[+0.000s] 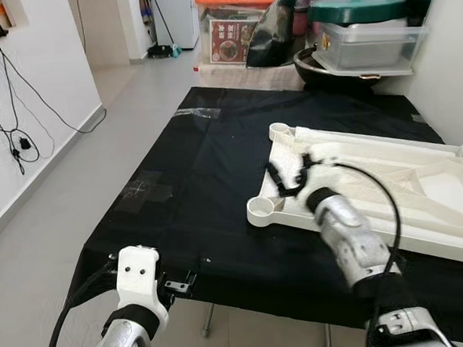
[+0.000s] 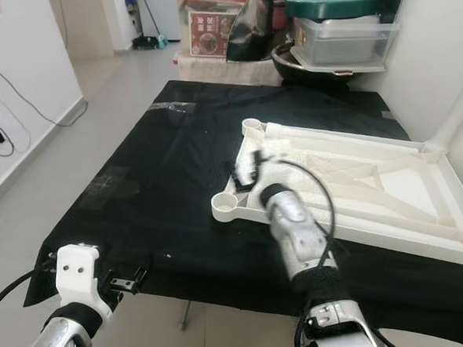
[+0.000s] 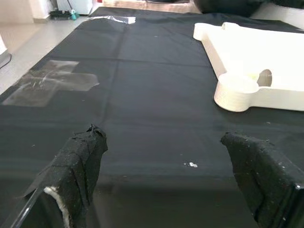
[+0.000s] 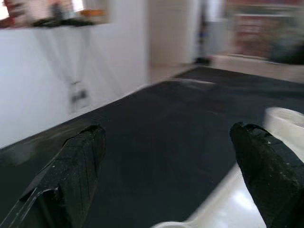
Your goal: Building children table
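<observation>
Table panel: white plastic children's table top (image 1: 389, 183), lying upside down on the black-covered tabletop (image 1: 208, 175).
Right gripper (image 1: 288, 176): fingers spread wide, empty, above the panel's near-left corner socket (image 1: 262, 209).
Left gripper (image 3: 166, 171): fingers wide apart, empty, at the tabletop's near edge, well apart from the panel.

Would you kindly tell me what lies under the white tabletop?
The white tabletop lies upside down on a black cloth covering a table; the surface beneath is hidden. The right gripper hovers at its near edge.

One white tabletop (image 1: 390, 187); two corner sockets (image 1: 262, 209) visible; perhaps two clear tape patches (image 3: 50, 85).
</observation>
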